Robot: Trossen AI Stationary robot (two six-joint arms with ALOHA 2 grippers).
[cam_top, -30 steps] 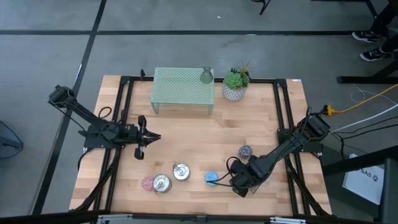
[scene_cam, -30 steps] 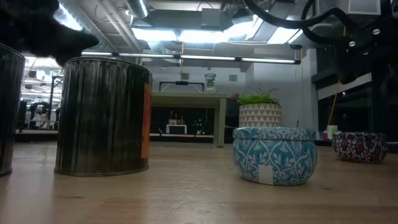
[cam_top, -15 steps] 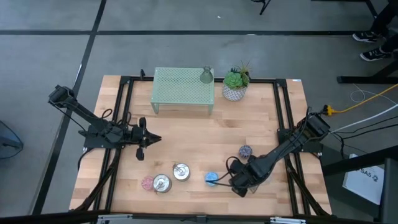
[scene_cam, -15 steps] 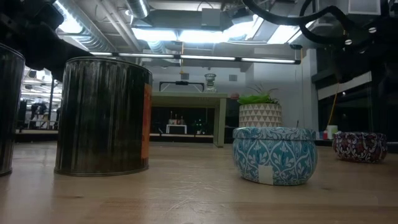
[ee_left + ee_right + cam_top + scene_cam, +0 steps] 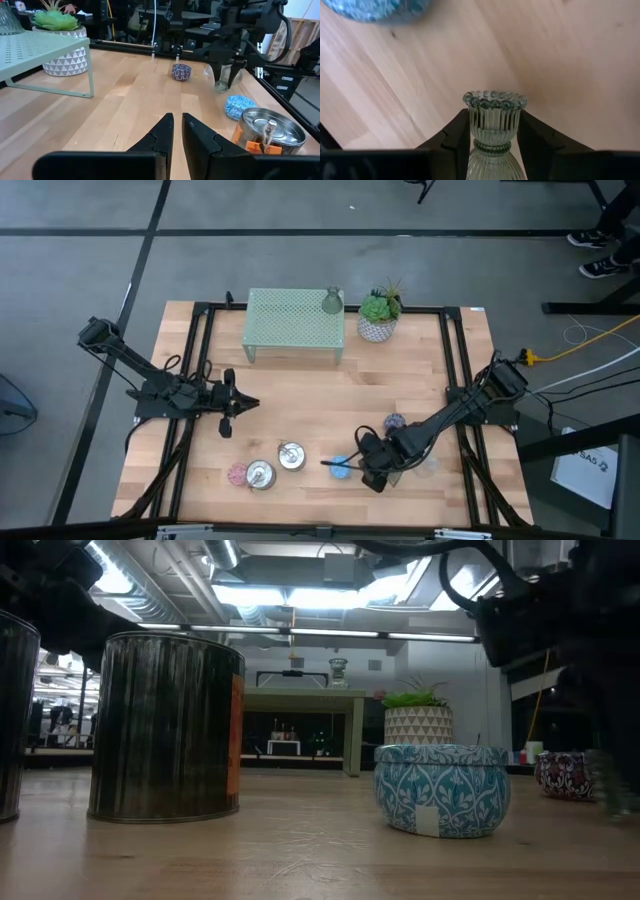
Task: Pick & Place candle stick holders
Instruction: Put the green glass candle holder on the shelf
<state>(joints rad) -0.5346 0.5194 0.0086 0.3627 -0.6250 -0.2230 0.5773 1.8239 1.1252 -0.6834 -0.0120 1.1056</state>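
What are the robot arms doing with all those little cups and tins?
The right gripper has closed on a clear glass candle holder and holds it above the table, beside the blue holder. The left gripper, shut and empty, waits over the left side. Two silver tins, a pink holder and a purple one sit on the wood. One glass holder stands on the mint-green stand.

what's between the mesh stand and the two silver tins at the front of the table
Bare wood. In the high view nothing lies between the mint-green mesh stand and the silver tins; the left gripper hovers just off to the side of that stretch.
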